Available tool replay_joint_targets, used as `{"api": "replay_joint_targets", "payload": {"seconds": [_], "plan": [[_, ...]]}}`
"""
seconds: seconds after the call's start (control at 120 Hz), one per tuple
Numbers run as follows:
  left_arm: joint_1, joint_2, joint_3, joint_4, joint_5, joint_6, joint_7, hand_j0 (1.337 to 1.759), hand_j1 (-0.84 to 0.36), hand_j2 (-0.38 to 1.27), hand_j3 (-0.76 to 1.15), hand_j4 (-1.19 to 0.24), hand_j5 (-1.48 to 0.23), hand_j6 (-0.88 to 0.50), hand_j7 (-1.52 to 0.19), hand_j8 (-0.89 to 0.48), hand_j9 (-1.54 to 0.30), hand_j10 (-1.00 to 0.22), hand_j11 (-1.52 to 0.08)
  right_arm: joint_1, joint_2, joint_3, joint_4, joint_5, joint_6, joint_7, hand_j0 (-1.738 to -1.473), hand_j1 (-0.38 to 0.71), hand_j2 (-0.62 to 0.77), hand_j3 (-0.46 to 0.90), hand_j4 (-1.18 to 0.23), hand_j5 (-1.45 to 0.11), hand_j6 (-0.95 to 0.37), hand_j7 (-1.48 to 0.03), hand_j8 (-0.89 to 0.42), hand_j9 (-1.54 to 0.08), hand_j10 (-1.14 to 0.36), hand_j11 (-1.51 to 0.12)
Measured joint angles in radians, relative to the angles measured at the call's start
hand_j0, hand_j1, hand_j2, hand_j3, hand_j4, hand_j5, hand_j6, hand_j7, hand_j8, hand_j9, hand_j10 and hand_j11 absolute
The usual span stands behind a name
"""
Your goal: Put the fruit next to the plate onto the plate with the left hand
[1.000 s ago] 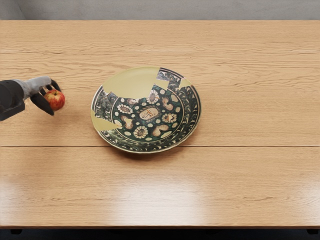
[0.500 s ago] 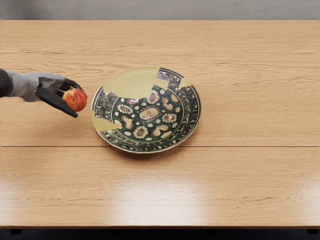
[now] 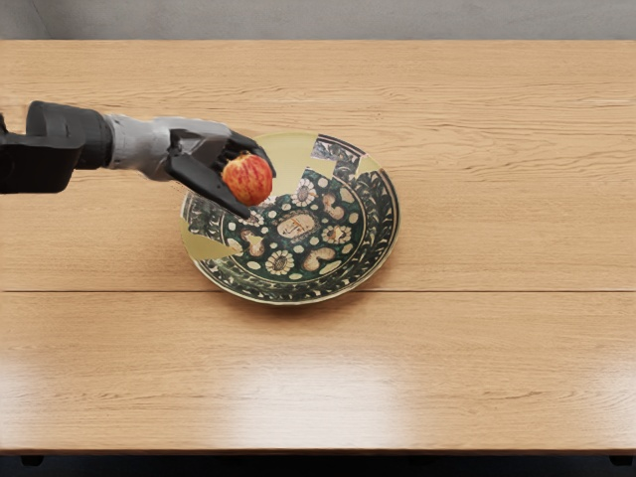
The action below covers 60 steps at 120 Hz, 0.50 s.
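Gripping: left hand [image 3: 211, 164] closed on the apple [image 3: 247, 179], dark fingers [image 3: 204, 181] curled round it from the left, one arched over the top of the fruit, another stretched beneath it.
Fruit: small, round, red with a yellow-orange blush; seen almost whole, only its left edge tucked behind the fingertips.
Fruit position: inside the outline of the plate [image 3: 390, 214] in the head view, over its upper-left part, at the border between a plain yellow patch and the dark flowered field; held in the hand, not lying free; contact with the plate surface impossible to judge from this slant.
Wrist and arm: grey wrist just behind the hand, then a black forearm [image 3: 45, 154] reaching in from the picture's left edge, nearly level, tilted slightly downward toward the hand.
Dish: round and shallow, dark green rim with pale ornament, flowers and ovals in the well, patches of flat yellow at the top and left; lying flat near the middle of the tabletop, a little left of centre.
Surface: wooden table [image 3: 447, 368], light in tone, grain running left to right, a seam across it just below the plate, soft sheen on the near part.
Background: grey strip beyond the far edge of the table.
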Motion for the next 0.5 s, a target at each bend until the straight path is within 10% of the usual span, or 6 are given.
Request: {"api": "replay_joint_targets", "payload": {"seconds": [0.5], "plan": [[0.095,-0.082,0.023,0.067,0.289,0.043,-0.127,1.649,-0.37,0.23,0.00,-0.41,-0.98,-0.38,-0.97,-0.61,-0.97,-0.69,-0.97,0.000,0.000,-0.001,0.000,-0.001,0.000,0.000,-1.658,-0.33,0.00,0.00,-0.01,-0.02,-0.01,-0.02,-0.01,-0.02,-0.01,-0.02]]}}
